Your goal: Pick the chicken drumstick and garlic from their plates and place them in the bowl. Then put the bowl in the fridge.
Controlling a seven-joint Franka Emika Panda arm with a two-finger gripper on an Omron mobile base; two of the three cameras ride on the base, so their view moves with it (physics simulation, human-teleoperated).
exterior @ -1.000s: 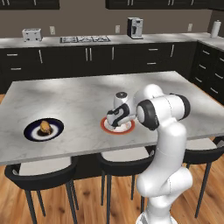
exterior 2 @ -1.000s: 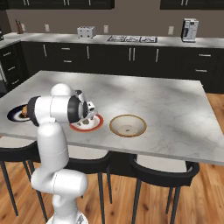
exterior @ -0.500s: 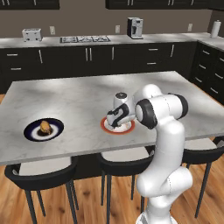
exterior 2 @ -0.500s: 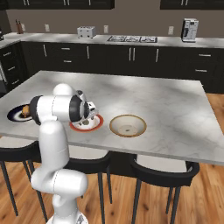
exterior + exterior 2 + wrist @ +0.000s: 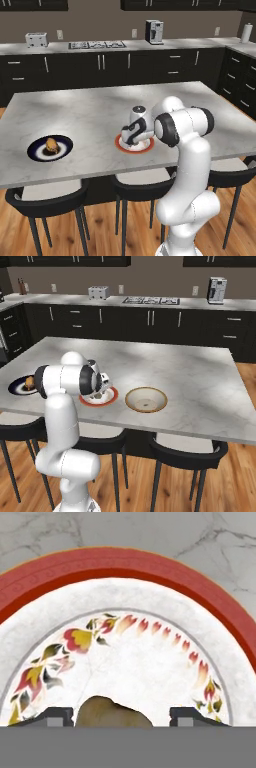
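My gripper (image 5: pixel 122 717) points down over the white plate with the orange-red rim (image 5: pixel 125 567), low over its middle. The greyish garlic (image 5: pixel 112 712) lies between the two fingertips (image 5: pixel 60 717). The left tip is close beside it and a gap shows on the right, so the gripper is open around it. From the left base view the hand (image 5: pixel 134 135) hides the garlic on this plate (image 5: pixel 120 145). The chicken drumstick (image 5: pixel 50 145) rests on the navy plate (image 5: pixel 35 150) at the far left. The beige bowl (image 5: pixel 131 393) stands just right of the red-rimmed plate (image 5: pixel 112 397). The fridge is out of view.
All of this sits on a grey marble island (image 5: pixel 90 110) with dark stools (image 5: pixel 50 200) along its near edge. Behind it a dark counter carries a toaster (image 5: pixel 36 38), a cooktop (image 5: pixel 97 44) and a coffee machine (image 5: pixel 153 31).
The arm has stayed over the red-rimmed plate. The fingers have begun to draw in around the garlic.
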